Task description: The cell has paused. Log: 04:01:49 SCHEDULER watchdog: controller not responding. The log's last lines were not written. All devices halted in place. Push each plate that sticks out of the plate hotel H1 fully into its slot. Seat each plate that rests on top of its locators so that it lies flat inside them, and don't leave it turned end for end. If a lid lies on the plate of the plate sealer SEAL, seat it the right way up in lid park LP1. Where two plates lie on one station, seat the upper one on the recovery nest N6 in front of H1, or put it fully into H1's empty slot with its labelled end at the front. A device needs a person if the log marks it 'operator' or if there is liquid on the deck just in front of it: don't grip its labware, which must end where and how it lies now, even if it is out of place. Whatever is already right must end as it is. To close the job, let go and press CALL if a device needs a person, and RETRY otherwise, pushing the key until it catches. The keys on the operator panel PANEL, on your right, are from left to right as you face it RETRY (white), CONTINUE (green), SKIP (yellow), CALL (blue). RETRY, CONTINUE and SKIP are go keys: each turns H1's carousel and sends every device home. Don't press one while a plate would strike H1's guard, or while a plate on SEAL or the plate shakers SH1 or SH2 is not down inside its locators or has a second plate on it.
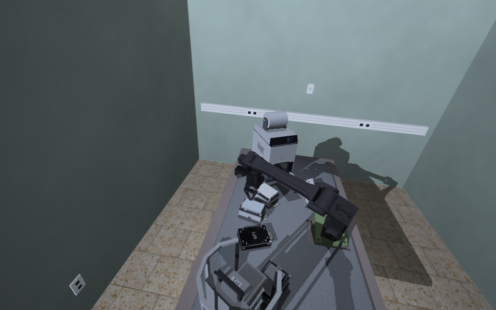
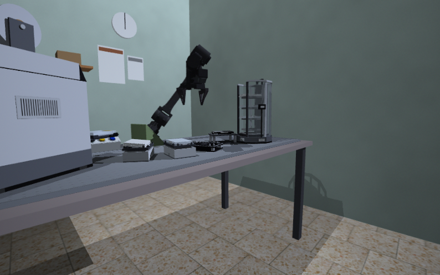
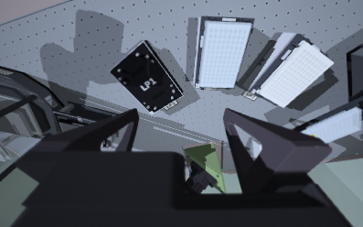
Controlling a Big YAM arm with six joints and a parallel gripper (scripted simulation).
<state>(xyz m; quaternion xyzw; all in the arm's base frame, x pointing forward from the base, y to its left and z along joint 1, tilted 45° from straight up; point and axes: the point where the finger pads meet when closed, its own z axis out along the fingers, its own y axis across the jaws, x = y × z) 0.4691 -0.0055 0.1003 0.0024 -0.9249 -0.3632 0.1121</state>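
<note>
My gripper (image 2: 192, 97) hangs high above the table, open and empty. In the wrist view its fingers frame the deck below. The black lid park LP1 (image 3: 147, 84) lies under it with nothing on it; it also shows in the top view (image 1: 255, 235). Beside LP1 stand two shakers, each carrying a white plate. The nearer plate (image 3: 222, 52) lies square on its base. The farther plate (image 3: 295, 73) looks shifted and skewed over its base. The plate hotel H1 (image 2: 254, 112) stands at the table's end. A white plate or lid (image 3: 332, 125) lies by the sealer.
The sealer SEAL (image 1: 276, 147) stands at the far end of the table. The operator panel (image 2: 105, 139) with coloured keys sits beside the arm's green base (image 1: 327, 230). A dark nest (image 2: 221, 136) stands in front of H1.
</note>
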